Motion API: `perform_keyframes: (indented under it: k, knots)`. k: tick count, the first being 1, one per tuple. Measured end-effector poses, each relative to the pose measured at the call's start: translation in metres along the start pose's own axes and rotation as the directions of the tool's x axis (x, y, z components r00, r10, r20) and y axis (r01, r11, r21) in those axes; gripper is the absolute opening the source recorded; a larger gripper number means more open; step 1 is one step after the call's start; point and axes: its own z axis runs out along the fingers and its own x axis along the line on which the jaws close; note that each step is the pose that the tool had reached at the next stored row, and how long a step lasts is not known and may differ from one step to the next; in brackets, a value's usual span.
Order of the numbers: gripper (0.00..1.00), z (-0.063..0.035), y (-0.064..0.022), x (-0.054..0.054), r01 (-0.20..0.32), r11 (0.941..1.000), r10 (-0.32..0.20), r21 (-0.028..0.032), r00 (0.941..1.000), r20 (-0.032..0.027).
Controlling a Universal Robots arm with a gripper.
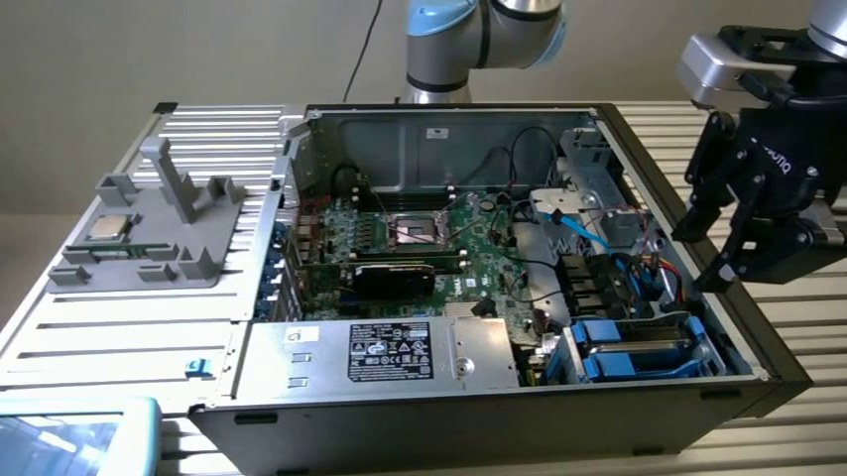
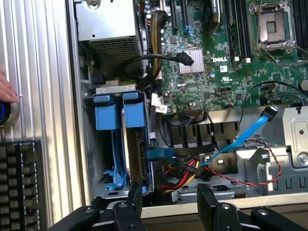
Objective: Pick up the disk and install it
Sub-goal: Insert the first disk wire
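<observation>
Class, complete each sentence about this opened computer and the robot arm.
The gripper is ____ and holds nothing.
The drive frames inside the case are coloured ____.
The processor chip lies on a grey holder ____ the case.
Missing words: open; blue; outside.

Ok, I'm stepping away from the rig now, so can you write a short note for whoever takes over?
Gripper: open and empty, above the edge of the computer case, next to the drive bay.
Disk: stands on edge in its blue frame inside the bay, beside a second blue frame. Nothing is touching it.
Done: the disk is in the bay.
Left: I can't tell whether it is fully seated. One blue cable ends loose over the board.
Note: a person's hand rests outside the case.
</observation>
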Motion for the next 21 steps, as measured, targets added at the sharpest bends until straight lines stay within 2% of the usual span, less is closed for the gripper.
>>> perform_keyframes:
  k: [5,12,18,21]
  knots:
    - [0.58,0.0037,0.0015,-0.001,-0.034,0.9994,0.034,0.0109,0.9994,0.0042]
    - [0.58,0.0128,0.0116,-0.004,-0.049,0.9987,0.049,0.0163,0.9988,0.0056]
    - [0.58,0.0178,0.0117,-0.005,-0.103,0.9944,0.103,0.022,0.9947,0.0096]
    - [0.58,0.0208,0.0122,-0.008,-0.111,0.9934,0.111,0.026,0.9937,0.0114]
